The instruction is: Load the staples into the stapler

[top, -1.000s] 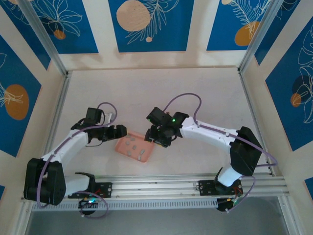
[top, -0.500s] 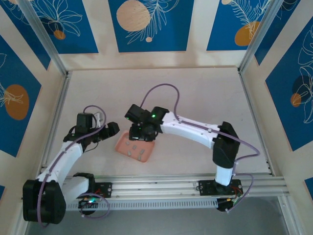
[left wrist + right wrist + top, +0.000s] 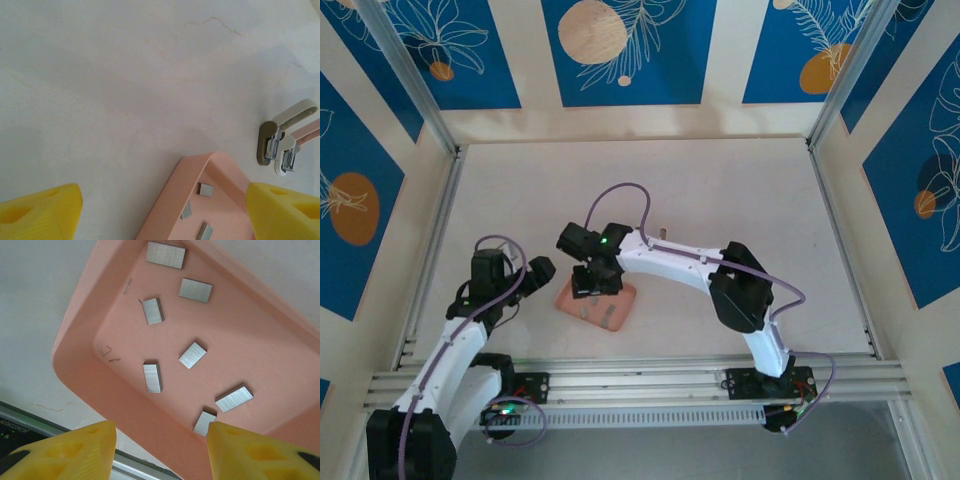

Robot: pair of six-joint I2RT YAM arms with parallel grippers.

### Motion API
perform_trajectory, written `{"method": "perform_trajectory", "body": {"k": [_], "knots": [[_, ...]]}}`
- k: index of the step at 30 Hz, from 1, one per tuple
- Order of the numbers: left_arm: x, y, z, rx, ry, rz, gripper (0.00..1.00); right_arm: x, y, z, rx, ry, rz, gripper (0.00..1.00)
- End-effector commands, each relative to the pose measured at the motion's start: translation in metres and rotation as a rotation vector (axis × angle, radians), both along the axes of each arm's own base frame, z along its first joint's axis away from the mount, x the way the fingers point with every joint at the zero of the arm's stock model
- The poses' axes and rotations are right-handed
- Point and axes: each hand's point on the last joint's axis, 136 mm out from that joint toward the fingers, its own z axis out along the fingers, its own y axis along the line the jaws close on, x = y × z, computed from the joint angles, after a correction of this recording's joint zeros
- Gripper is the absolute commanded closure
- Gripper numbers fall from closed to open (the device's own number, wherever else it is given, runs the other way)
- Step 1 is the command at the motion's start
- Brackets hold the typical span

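The staples (image 3: 192,355) are several small grey metal strips lying loose in a salmon-pink tray (image 3: 125,410). My right gripper (image 3: 160,450) hangs just above the tray's rim, open, its yellow fingers (image 3: 75,450) apart with nothing between them. From above, that gripper (image 3: 592,285) covers the tray's (image 3: 612,318) far half. Two staplers lie on the table past the tray's (image 3: 180,200) corner, their slim arms raised and metal showing inside. A few staples (image 3: 205,189) show there too. My left gripper (image 3: 162,215) is open wide and empty, left of the tray (image 3: 535,272).
An aluminium rail (image 3: 640,380) runs along the table's near edge, close below the tray, and also shows at the right wrist view's lower left (image 3: 20,430). Side rails (image 3: 435,240) bound the white tabletop. The right arm (image 3: 680,265) spans the middle.
My right arm has swung left from beside the tray to directly above it. My left arm has pulled back to the left and nearer the base.
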Motion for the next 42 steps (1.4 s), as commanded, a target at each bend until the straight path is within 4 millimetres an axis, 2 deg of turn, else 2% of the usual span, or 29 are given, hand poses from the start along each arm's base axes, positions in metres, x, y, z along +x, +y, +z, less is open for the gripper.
{"method": "perform_trajectory", "body": {"k": [1,15,24,34,42], "knots": [[0.004,0.005,0.002,-0.002,-0.031,0.032,0.16,0.002,0.008,-0.002,0.026,0.027,0.032,0.48],[0.006,0.006,0.001,-0.013,-0.049,0.05,0.17,0.011,0.02,-0.02,0.037,0.048,0.056,0.49],[0.005,0.008,-0.002,-0.009,-0.045,0.057,0.17,0.01,0.025,-0.03,0.02,0.072,0.088,0.52],[0.005,0.007,-0.006,-0.013,-0.038,0.059,0.18,0.011,0.006,-0.043,-0.085,0.11,0.035,0.52],[0.006,-0.005,-0.01,-0.044,-0.026,-0.015,0.21,0.003,0.002,-0.03,-0.079,0.083,0.095,0.52]]}}
